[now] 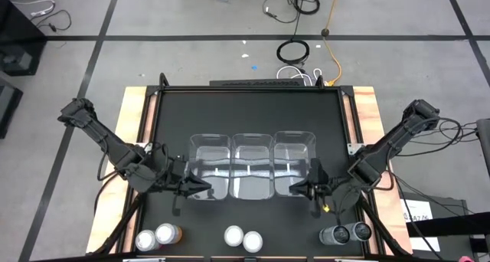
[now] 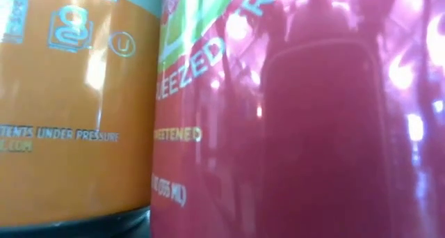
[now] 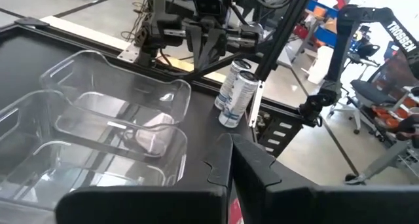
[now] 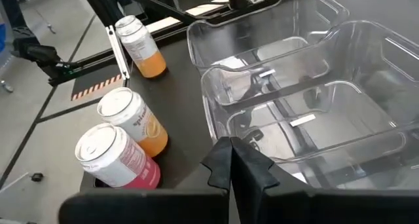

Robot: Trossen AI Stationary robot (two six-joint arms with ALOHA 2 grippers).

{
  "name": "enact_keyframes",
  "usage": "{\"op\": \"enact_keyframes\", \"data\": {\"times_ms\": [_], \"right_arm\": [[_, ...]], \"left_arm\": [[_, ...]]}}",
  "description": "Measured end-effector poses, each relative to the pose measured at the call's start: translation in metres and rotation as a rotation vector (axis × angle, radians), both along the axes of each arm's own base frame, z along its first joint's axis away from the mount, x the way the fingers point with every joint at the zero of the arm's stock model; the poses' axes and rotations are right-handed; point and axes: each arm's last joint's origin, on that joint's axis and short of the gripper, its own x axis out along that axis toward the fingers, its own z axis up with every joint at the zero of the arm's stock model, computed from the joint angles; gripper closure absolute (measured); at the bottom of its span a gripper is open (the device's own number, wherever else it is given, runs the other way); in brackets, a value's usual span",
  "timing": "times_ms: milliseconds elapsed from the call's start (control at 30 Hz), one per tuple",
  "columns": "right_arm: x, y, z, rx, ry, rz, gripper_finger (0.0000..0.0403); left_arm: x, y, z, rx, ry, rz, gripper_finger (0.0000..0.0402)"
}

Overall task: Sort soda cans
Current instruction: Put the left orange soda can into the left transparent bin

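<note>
Broadly, the black counter (image 1: 249, 109) fills the middle of the high view, framed by pale wooden edges. Three clear plastic bins (image 1: 252, 164) stand side by side at its centre, touching one another. The left arm reaches in from the left of that picture, and its left claw (image 1: 200, 189) sits just beside the lower left corner of the bins, fingers pressed together and holding nothing. The right arm mirrors it from the right, with the right claw (image 1: 300, 189) at the bins' lower right corner, likewise closed and empty-handed. On the far arm seen from the left wrist, white letters read "TROSSEN". The soda cans stand in pairs along the bottom edge of the high view: two orange cans (image 1: 158, 237) at lower left, a pair with pale tops (image 1: 243, 237) at bottom centre, and two dark grey cans (image 1: 347, 233) at lower right. The low view is filled by an orange can (image 2: 76, 106) on the left, printed "UNDER PRESSURE" beneath a circled U, and a red can (image 2: 299, 120) touching it on the right, with partial words "EEZED" and "EETENED".
</note>
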Motion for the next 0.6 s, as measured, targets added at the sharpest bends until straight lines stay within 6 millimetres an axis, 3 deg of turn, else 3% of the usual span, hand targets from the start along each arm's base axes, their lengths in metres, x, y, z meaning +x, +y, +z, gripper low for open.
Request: {"op": "enact_keyframes", "data": {"times_ms": [300,600], "right_arm": [[0.0001,0.0003,0.0003,0.164,-0.003,-0.071,0.0403],[0.0002,0.0003,0.0004,0.210,-0.005,-0.093,0.0403]], "left_arm": [[0.0004,0.0000,0.0013,-0.005,-0.011,-0.001,0.0384],[0.0025,0.0030,0.0010,-0.006,-0.008,0.009,0.0384]]}}
